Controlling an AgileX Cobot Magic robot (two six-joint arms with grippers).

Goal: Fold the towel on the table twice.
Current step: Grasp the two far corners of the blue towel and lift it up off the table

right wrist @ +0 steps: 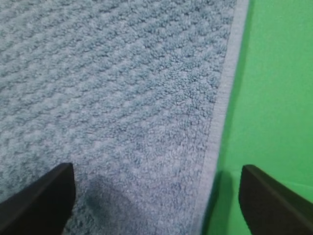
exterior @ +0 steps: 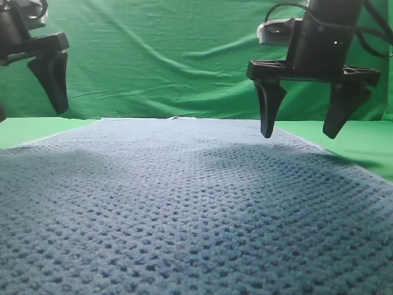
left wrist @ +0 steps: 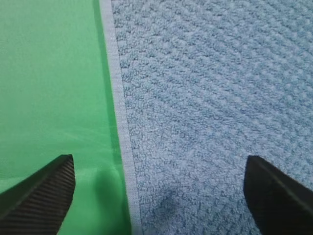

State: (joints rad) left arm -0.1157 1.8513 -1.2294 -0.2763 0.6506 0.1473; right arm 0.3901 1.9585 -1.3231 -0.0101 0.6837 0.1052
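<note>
The right hand (exterior: 301,126) hangs wide open and empty above the far right edge of the blue-grey waffle-knit towel (exterior: 184,209); the left hand (left wrist: 159,196), equally spread and empty, straddles its left trim. The towel lies flat on the smooth green counter (exterior: 362,144), with a wrinkled green cloth backdrop (exterior: 166,55) behind.

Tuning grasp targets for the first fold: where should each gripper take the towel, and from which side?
Take the towel at its pale side hems, coming straight down. It lies flat on the table, so only the edges offer a lip. The open left gripper already straddles the left hem; the open right gripper straddles the right hem. One finger lands on cloth, one on table, likely pinching the edge.
</note>
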